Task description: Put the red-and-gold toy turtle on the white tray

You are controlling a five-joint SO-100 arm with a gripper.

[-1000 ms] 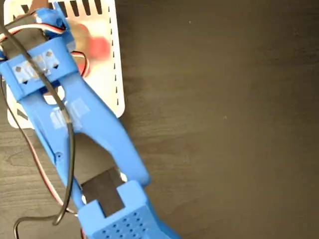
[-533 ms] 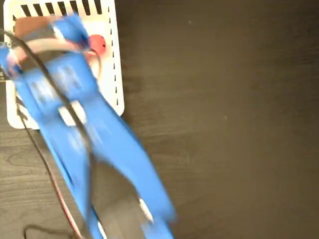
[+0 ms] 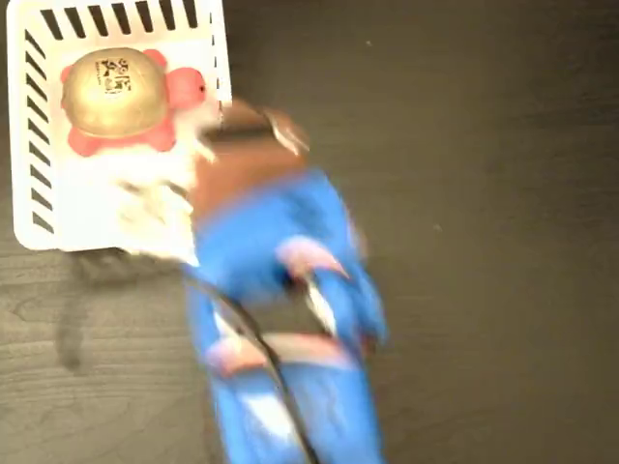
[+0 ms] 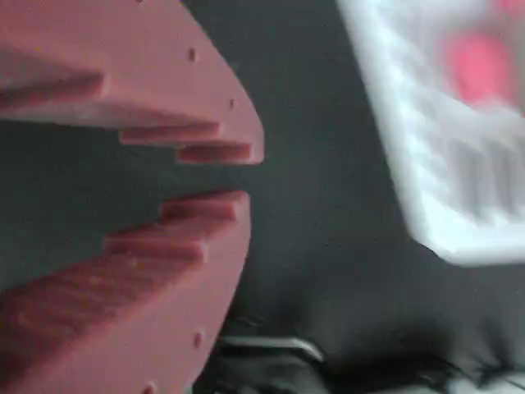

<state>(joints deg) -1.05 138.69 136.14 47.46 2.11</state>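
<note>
The red-and-gold toy turtle point(image 3: 118, 97) rests on the white tray point(image 3: 44, 208) at the top left of the fixed view, gold shell up and coral head pointing right. My gripper point(image 3: 247, 135), a brown blur at the end of the blue arm, is off the tray, just right of its right rim, and apart from the turtle. In the wrist view the reddish toothed fingers point(image 4: 197, 107) stand slightly apart at the gripper point(image 4: 246, 176) with nothing between them. The tray's corner point(image 4: 459, 189) and a blurred red part of the turtle point(image 4: 480, 66) show at the upper right.
The blue arm point(image 3: 280, 338) stretches from the bottom edge up the middle of the dark wooden table point(image 3: 484, 242), with a black cable along it. A cable point(image 4: 271, 345) also shows at the bottom of the wrist view.
The arm has swung right and down off the tray, uncovering the turtle, which now lies free on the tray. It is still moving, shown by heavy blur.
</note>
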